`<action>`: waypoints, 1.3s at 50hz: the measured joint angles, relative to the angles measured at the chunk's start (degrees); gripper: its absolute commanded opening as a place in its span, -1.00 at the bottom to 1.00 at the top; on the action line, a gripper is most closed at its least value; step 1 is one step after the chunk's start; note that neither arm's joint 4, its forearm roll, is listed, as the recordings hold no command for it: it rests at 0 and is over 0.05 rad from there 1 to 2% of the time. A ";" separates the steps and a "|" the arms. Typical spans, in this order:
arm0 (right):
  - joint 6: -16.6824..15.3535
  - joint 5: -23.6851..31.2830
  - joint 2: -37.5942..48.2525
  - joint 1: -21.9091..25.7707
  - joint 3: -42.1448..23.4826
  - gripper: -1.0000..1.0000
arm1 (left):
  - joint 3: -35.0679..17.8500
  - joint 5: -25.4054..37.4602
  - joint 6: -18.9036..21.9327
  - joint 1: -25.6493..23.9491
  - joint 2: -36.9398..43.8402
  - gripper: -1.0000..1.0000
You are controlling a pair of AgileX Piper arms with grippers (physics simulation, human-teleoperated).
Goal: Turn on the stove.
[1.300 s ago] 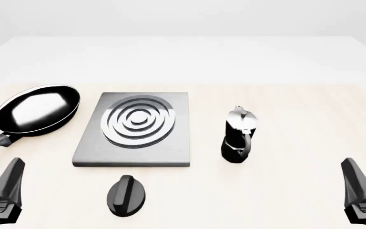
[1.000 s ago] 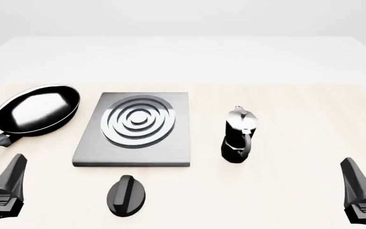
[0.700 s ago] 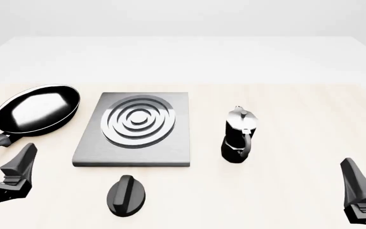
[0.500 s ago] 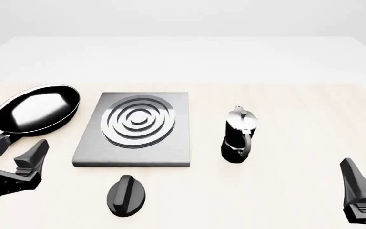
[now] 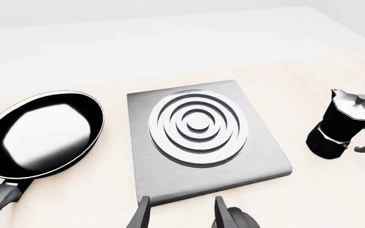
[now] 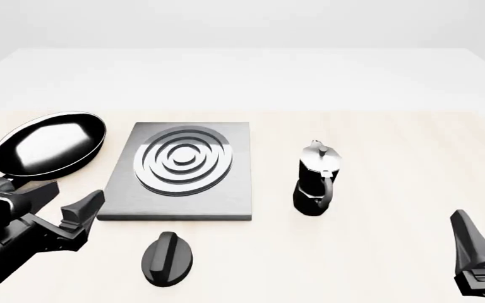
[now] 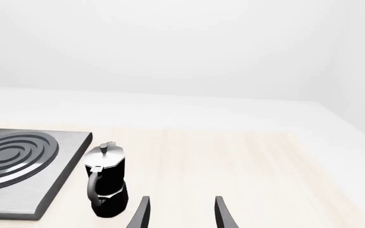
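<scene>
Just ahead of the left claw point(image 6: 74, 218), whose fingers stand apart and hold nothing, lies the stove point(image 6: 177, 172), a flat grey slab with a ringed burner, on the pale tabletop point(image 6: 377, 252). Its black ridged dial point(image 6: 167, 258) sits to the claw's right, near but not touching. A frying pan point(image 6: 48, 144) rests to the claw's left and farther forward. Far right, the right claw point(image 6: 479, 262) is also open and empty, with a moka pot point(image 6: 316, 179) ahead to its left.

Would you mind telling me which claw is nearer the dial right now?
Left. The left claw sits just left of the dial, apart from it. The right claw is at the table's far right, beyond the moka pot.
</scene>
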 measured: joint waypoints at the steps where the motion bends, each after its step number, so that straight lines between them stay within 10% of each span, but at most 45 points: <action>1: 0.01 0.01 -0.02 0.01 0.00 1.00 | -0.04 -0.14 -0.16 -0.53 0.33 1.00; 25: -0.79 -1.22 1.98 -0.27 0.05 1.00 | 0.06 -8.83 -2.12 -12.17 13.07 1.00; 65: 0.65 -2.92 4.07 -0.13 0.07 1.00 | -2.13 -19.35 -8.18 -18.10 34.29 1.00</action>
